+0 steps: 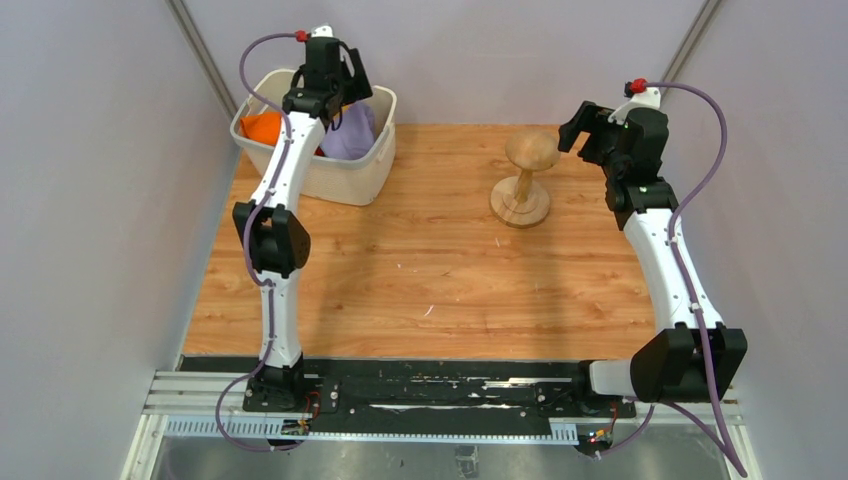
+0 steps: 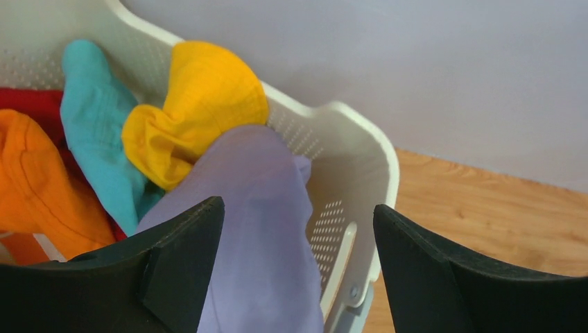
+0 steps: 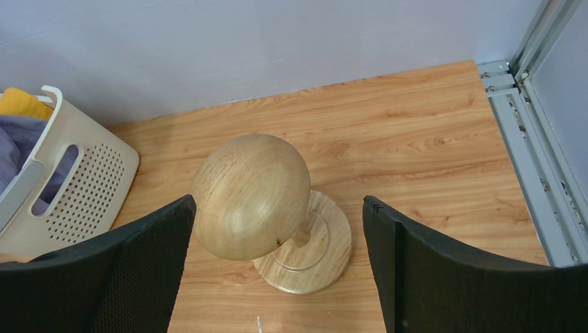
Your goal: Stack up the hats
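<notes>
Right up against my left wrist lens, the left gripper shows its two black fingers spread wide apart, clamped on nothing. It hovers over the far-left corner of the table, above the basket.

From above, the broad wood-grain table fills the view, both arms reaching out from its near edge.

Next in size, the white perforated plastic basket sits at the far-left corner. All five hats are inside it, none stacked.

The lavender fabric bucket hat lies on top against the right wall of the basket, running up between my left fingers and brushing the left one, but not gripped.

The orange fabric hat is bunched at the left side. The teal fabric hat is wedged upright just beside it. The yellow fabric hat is crumpled against the far rim, touching both teal and lavender. The red fabric hat is only a strip showing behind orange and teal.

Over on the right, the wooden mushroom-shaped stand stands upright and bare, well apart from the basket.

The right gripper hangs just to the right of it, jaws wide, holding nothing.
</notes>
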Controlling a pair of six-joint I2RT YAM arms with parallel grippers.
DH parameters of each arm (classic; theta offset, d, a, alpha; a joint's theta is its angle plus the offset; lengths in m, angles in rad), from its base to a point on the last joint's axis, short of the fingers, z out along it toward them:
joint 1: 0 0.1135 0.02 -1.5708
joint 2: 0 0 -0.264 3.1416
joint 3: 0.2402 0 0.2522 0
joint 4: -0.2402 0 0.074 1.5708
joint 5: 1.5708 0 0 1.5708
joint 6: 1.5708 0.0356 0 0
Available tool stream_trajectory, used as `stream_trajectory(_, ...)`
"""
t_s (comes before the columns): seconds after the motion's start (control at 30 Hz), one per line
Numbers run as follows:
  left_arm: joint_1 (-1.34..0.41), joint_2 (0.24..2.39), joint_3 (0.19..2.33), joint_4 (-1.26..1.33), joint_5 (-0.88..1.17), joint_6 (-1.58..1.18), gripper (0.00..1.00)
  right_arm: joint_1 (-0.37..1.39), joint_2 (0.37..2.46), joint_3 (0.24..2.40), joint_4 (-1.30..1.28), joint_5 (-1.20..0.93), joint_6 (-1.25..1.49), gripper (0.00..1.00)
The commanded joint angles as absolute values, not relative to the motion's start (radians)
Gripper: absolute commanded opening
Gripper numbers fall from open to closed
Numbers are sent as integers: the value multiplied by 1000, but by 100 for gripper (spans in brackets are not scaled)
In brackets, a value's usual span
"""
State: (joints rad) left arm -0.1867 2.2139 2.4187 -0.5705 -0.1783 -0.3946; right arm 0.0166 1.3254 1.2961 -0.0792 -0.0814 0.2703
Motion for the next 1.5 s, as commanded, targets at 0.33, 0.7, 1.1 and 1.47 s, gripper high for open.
stream_trajectory(0.33,-232,2177,2232,-601,-245,-332,79,2,1328,1290,-65,-90,274,89)
stream_trajectory(0.7,-342,1941,1962,-306,-511,-175,0,2,1349,1298,-79,-65,263,89)
stream_trajectory(1.1,-353,1616,1755,-61,-314,-229,0,-102,1442,1334,-144,-8,241,89)
stream_trajectory(1.47,-354,1561,1713,46,0,-393,0,-150,1673,1358,-228,-124,273,89)
